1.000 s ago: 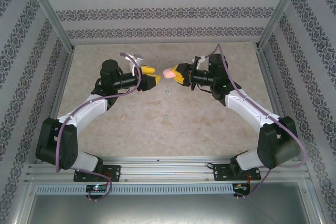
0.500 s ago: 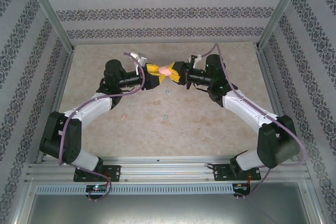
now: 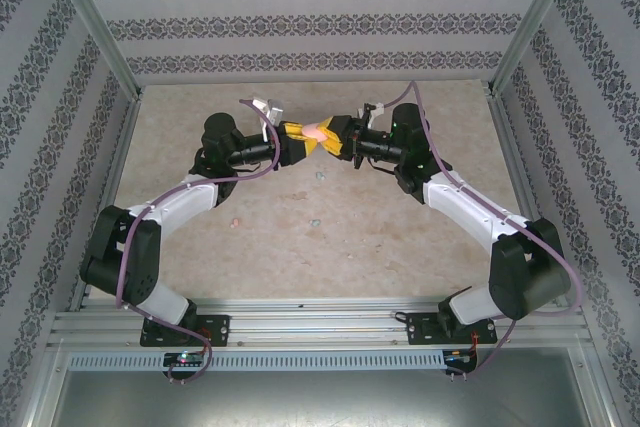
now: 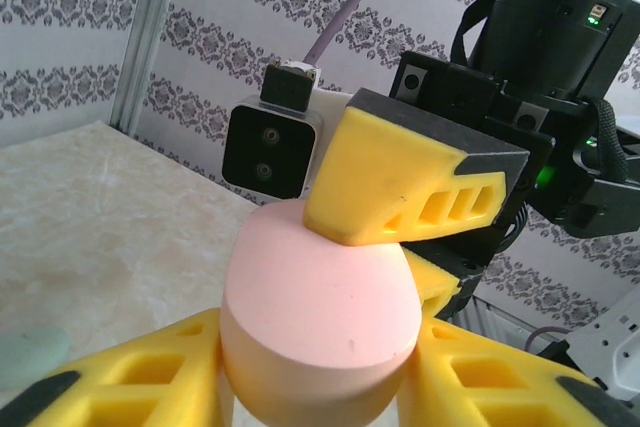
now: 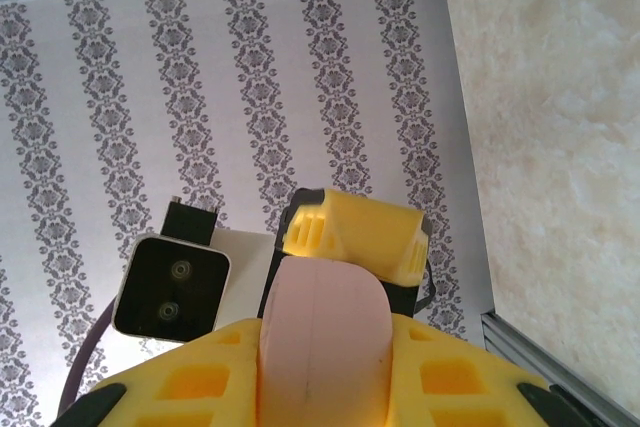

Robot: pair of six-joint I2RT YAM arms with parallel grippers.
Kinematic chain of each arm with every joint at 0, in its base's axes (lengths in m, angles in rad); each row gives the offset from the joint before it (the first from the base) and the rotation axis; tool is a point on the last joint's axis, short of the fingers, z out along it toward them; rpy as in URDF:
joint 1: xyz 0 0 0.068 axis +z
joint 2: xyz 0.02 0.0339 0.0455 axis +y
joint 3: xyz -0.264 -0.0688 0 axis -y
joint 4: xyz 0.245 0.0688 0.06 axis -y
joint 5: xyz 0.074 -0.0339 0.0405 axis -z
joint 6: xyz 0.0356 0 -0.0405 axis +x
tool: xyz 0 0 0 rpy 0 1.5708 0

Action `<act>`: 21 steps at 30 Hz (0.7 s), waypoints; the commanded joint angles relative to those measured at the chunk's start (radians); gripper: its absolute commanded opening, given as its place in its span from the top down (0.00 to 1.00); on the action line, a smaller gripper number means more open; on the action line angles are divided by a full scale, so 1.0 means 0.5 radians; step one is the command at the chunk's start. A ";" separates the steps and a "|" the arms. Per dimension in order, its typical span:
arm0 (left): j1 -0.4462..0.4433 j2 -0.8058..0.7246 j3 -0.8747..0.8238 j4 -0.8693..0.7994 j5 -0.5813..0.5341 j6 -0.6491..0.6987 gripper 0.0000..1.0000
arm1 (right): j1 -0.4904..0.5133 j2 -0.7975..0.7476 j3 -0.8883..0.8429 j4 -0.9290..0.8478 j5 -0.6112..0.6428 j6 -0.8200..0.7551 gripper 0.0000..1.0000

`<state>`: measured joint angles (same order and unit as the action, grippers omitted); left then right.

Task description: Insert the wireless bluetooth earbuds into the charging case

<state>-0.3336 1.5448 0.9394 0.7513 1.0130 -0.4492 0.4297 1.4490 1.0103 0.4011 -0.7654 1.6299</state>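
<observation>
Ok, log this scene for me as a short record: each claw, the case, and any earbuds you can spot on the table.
left claw: shut on the pink case
right claw: shut on the same case, from the opposite side
pink case: held in the air between both claws, off the table
green earbud: loose on the table, just nearer than the claws
pinkish earbud: loose on the table, on the left arm's side

One pink case [image 4: 320, 317]; two arms [image 3: 180, 197]; maybe three tiny buds [image 3: 320, 175], hard to tell.
</observation>
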 commanded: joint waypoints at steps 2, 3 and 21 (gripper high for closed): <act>-0.023 0.013 0.076 0.152 0.064 -0.040 0.69 | 0.045 0.014 0.028 0.092 -0.039 0.003 0.82; -0.026 0.006 0.075 0.149 0.067 -0.037 0.71 | 0.047 0.014 0.029 0.094 -0.044 -0.001 0.81; -0.021 -0.238 0.002 -0.191 0.150 0.174 0.85 | -0.011 -0.181 0.189 -0.438 -0.069 -0.674 0.26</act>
<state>-0.3347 1.4868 0.9401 0.7143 1.0481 -0.4282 0.4412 1.4208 1.0576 0.2539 -0.7933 1.4284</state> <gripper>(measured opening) 0.338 0.740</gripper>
